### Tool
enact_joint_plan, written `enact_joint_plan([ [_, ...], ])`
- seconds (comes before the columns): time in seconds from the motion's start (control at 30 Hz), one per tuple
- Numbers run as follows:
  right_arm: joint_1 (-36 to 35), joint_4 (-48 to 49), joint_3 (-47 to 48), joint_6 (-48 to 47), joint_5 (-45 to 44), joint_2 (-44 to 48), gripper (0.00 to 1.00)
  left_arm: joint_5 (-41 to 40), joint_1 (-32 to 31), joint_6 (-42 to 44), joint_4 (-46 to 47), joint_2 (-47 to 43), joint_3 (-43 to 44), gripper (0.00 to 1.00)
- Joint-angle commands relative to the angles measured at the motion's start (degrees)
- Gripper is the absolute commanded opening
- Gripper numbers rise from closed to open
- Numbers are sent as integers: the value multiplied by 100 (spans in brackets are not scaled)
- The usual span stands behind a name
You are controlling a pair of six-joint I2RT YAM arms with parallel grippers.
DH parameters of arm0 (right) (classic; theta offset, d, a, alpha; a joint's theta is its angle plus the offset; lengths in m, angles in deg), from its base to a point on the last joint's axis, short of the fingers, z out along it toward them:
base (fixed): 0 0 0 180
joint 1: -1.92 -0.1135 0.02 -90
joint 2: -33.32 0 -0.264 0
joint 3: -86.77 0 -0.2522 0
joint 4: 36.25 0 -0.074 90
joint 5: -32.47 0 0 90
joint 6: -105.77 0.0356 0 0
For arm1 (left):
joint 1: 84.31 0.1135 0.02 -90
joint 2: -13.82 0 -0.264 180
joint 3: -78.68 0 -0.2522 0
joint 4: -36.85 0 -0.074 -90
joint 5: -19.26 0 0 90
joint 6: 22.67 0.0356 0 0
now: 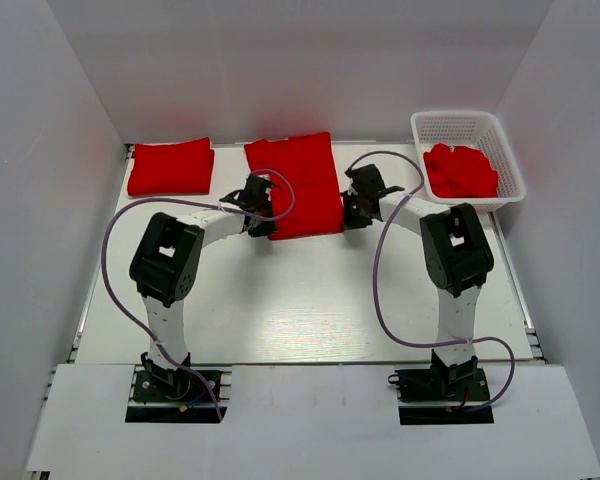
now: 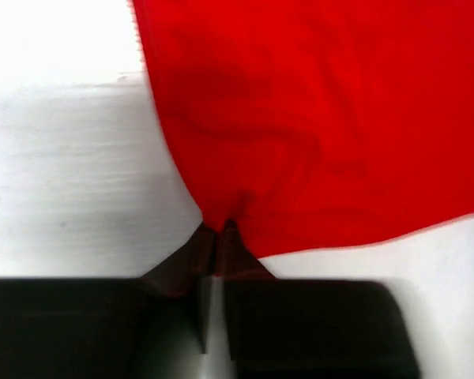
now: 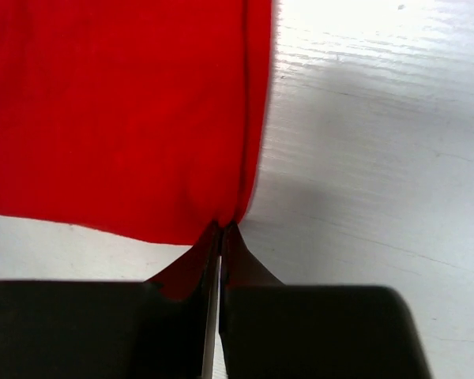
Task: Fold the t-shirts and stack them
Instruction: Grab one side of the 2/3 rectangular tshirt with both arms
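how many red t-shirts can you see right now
3. A folded shirt lies at the far left, a middle shirt lies flat at the centre, and a crumpled heap sits in the white basket; that heap may hide more.

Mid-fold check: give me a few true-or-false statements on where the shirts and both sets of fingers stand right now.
1. The left fingers and the right fingers are both closed on the near edge of the middle t-shirt. True.
2. The white basket is empty. False: a crumpled t-shirt lies in it.
3. A folded t-shirt lies at the far left of the table. True.
4. The middle t-shirt rests on top of the folded t-shirt. False: they lie apart, with bare table between them.
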State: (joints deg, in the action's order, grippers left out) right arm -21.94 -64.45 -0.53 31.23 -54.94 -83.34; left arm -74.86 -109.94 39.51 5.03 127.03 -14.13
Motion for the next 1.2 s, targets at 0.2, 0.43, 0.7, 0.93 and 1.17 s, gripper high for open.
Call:
enact_joint_plan([
  [0.2,-14,301,-958,106,374,925,0,561,-74,-31,-153,-482,-811,0],
  [0.43,-66,345,-2540,483,479,2480,0,1105,-364,-207,-320,-2003,-2006,0],
  [0.7,-277,152,-3885,563,1094,4368,0,1598,-934,-383,-830,-3348,-2403,0],
  [0.93,-373,-6,-3563,449,482,4776,0,1125,-1067,-760,-1181,-3736,-1948,0],
  [1.17,-313,-103,-2351,589,-424,3969,0,-59,-935,-1085,-1286,-3272,-1174,0],
])
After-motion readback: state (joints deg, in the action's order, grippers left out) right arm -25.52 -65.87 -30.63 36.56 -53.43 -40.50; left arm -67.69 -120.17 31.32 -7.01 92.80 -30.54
